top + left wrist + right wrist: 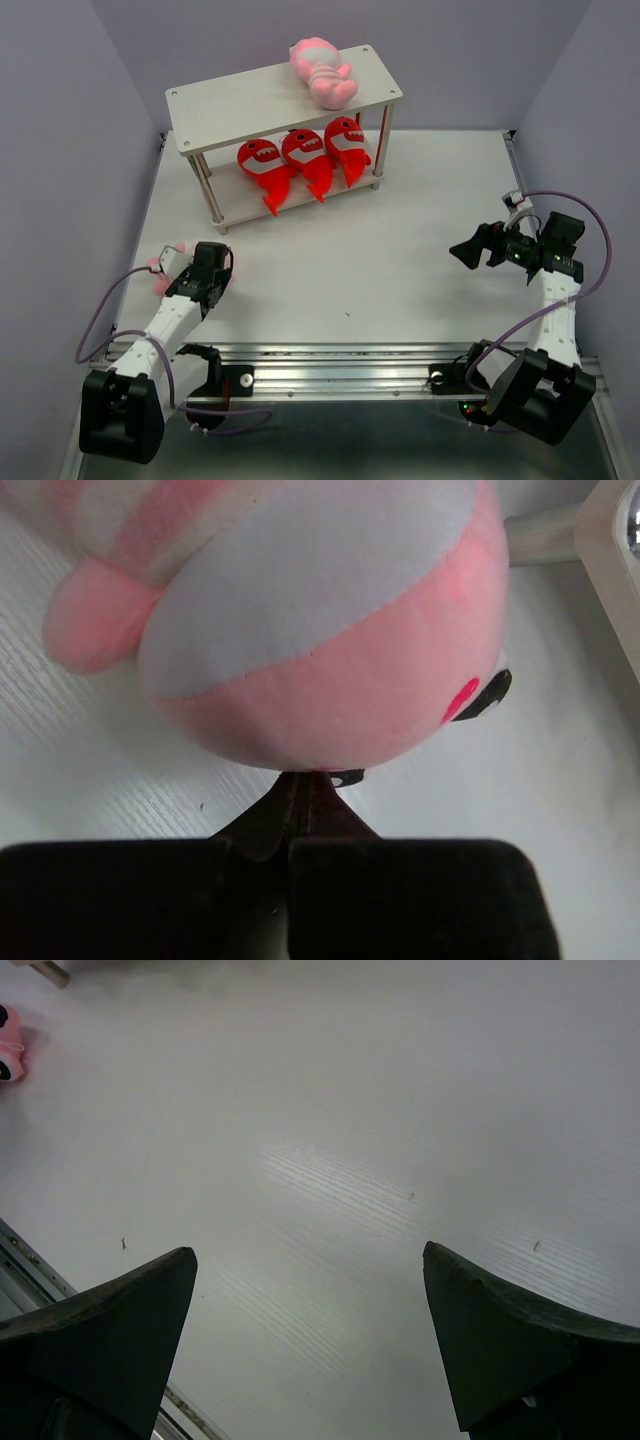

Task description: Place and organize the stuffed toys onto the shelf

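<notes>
Left pincer gripping pink toy, crosswise, eye toward shelf

White table, lavender walls (evenly lit)

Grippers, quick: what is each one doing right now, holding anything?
Left gripper: closed, apparently pinching the pink striped toy.
Right gripper: open, holding nothing.

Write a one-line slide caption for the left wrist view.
Left gripper shut on a pink-and-white striped plush toy that fills the view, white tabletop behind it.
</notes>
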Motion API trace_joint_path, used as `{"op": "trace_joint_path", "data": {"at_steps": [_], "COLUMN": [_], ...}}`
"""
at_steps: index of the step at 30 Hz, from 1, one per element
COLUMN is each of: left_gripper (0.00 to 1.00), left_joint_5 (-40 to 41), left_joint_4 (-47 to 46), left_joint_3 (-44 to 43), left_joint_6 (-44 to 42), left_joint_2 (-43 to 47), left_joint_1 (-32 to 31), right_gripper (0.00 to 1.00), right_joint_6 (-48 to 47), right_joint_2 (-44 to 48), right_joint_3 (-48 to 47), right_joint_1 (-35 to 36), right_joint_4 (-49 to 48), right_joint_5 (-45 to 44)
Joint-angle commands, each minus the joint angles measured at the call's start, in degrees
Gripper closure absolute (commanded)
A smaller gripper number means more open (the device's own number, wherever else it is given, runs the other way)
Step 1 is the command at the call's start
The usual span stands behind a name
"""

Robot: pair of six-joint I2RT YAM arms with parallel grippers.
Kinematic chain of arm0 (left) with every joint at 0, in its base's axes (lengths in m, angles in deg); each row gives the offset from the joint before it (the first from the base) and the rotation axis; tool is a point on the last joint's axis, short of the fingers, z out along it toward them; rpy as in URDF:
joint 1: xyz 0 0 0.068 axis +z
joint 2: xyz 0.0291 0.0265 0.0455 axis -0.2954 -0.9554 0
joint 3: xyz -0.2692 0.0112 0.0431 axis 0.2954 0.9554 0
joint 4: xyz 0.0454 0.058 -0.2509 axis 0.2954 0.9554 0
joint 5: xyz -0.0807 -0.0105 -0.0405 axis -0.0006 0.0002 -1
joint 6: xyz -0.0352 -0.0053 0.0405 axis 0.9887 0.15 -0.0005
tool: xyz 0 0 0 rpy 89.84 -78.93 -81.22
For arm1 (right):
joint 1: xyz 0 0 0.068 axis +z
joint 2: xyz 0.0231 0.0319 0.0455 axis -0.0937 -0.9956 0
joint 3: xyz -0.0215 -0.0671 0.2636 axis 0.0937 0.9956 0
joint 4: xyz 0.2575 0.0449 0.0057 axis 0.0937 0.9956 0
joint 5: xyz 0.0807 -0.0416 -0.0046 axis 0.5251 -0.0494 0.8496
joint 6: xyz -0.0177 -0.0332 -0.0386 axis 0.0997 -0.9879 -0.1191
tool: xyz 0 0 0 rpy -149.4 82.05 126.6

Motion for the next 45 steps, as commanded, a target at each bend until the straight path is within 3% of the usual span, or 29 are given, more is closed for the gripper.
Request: {"op": "trace_joint_path", "data": {"at_steps": [1,7,11,12,13,14,17,18,25,35,38,41,42,45], "left_gripper": [1.00,1.00,1.00,0.95,0.80,0.45,0.08,0.01,0.01,0.03,0.13,0.39,0.57,0.88], "left_joint_5": [-1.2,-5.0,-1.8,-0.5,2.2,3.3,6.9,7.4,6.2,-3.4,-5.3,-8.5,-9.3,-12.0], "left_joint_4": [-2.3,-2.6,2.5,3.9,6.4,7.4,10.1,10.2,4.5,-4.1,-6.1,-9.4,-10.1,-12.1], "left_joint_3": [1.4,1.6,-0.6,-1.1,-2.2,-2.8,-4.8,-5.2,-8.0,-11.7,-11.1,-8.9,-8.3,-6.5], "left_joint_6": [-1.5,-3.8,-3.2,-2.8,-2.2,-1.8,-0.8,-1.0,-1.4,-4.9,-5.7,-6.7,-7.0,-7.8], "left_joint_2": [3.2,9.4,13.6,14.2,14.7,15.3,13.0,11.8,2.2,-11.4,-14.8,-15.6,-15.6,-15.0], "left_joint_1": [0.5,0.5,0.5,0.6,0.5,0.5,0.6,0.5,3.0,13.2,15.0,17.4,18.1,19.9], "right_gripper": [0.00,0.00,0.00,0.00,0.00,0.00,0.00,0.00,0.00,0.00,0.00,0.00,0.00,0.00], "right_joint_6": [-0.5,-0.5,-0.5,-0.5,-0.5,-0.5,-0.5,-0.5,-0.5,-0.6,-0.6,-0.7,-0.7,-0.7], "right_joint_2": [0.6,0.4,0.3,0.3,0.3,0.3,0.3,0.2,0.3,0.2,0.1,0.1,0.1,0.1], "right_joint_3": [-0.7,-0.7,-0.7,-0.7,-0.8,-0.8,-0.8,-0.8,-0.8,-0.8,-0.8,-0.9,-0.9,-0.9], "right_joint_1": [0.4,0.4,0.4,0.4,0.4,0.4,0.4,0.4,0.4,0.4,0.4,0.4,0.4,0.4], "right_joint_4": [-0.8,-0.8,-0.8,-0.8,-0.8,-0.8,-0.8,-0.8,-0.8,-0.7,-0.6,-0.7,-0.7,-0.6], "right_joint_5": [-0.2,-0.2,-0.3,-0.1,-0.2,-0.2,-0.1,-0.2,-0.4,-0.2,-0.2,-0.2,-0.1,-0.2]}}
